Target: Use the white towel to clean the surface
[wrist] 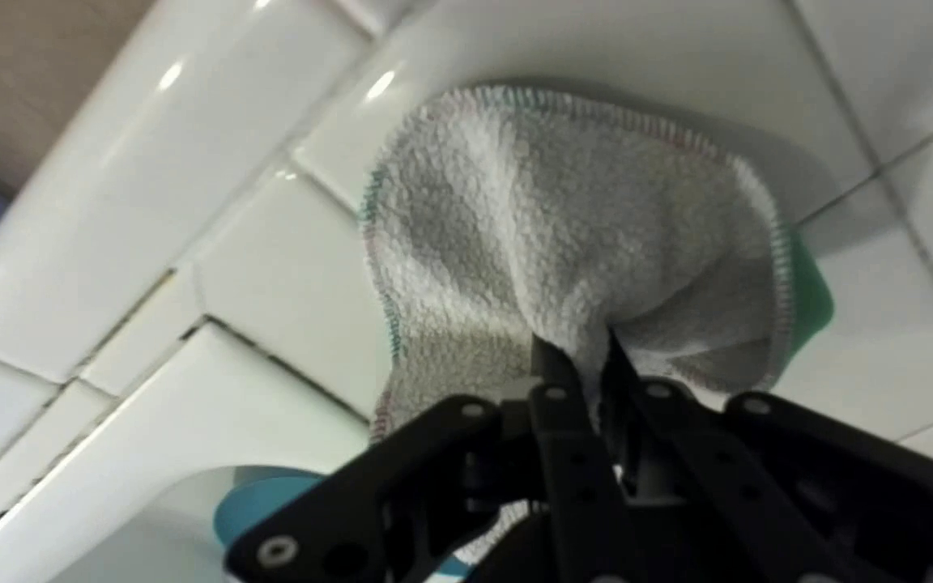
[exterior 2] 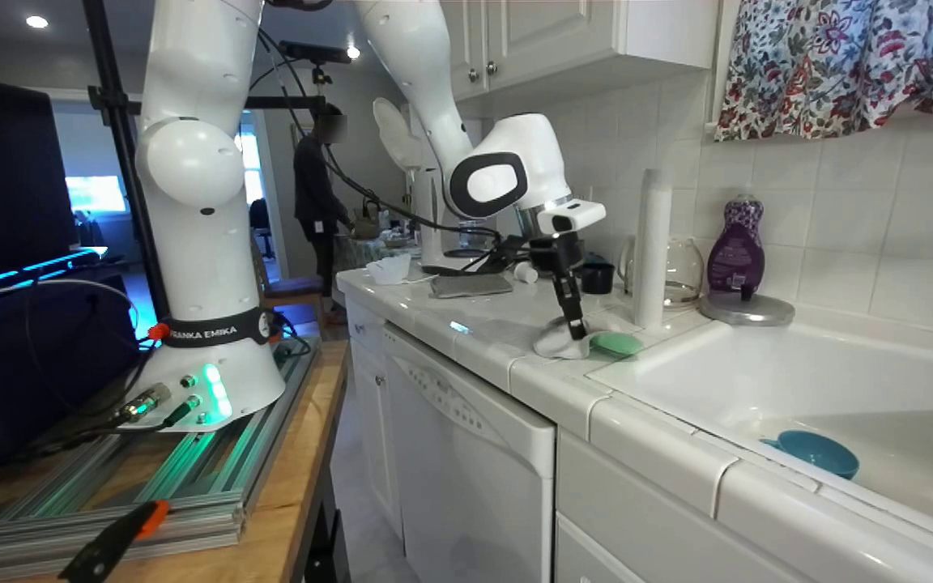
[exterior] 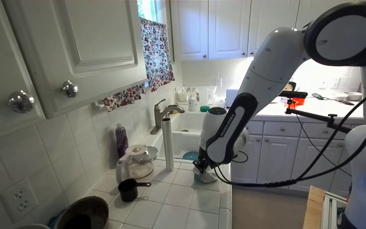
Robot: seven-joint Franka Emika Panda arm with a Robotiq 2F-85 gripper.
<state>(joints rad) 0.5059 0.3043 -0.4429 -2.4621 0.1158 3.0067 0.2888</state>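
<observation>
Bunched on the tiled surface (exterior: 178, 194) near the sink corner is the white towel (wrist: 564, 219), whitish-grey with coloured edge stitching. It also shows in both exterior views, beneath my gripper (exterior: 201, 167). In the wrist view the gripper (wrist: 582, 356) is shut on a fold of the towel, pinched up between the two black fingers. The towel's outer parts spread over the tiles. A green object (exterior 2: 617, 345) pokes out from beside the towel; in the wrist view the cloth covers most of it. The gripper points steeply down in an exterior view.
The sink (exterior 2: 677, 380) borders the towel's spot, with a blue cup (exterior 2: 819, 453) inside. An upright white tube (exterior: 168, 144), a glass coffee pot (exterior: 141, 167) and a black measuring cup (exterior: 128, 190) stand nearby. A metal lid (exterior 2: 747, 308) lies by the sink. The counter's rounded edge (wrist: 110, 194) is close.
</observation>
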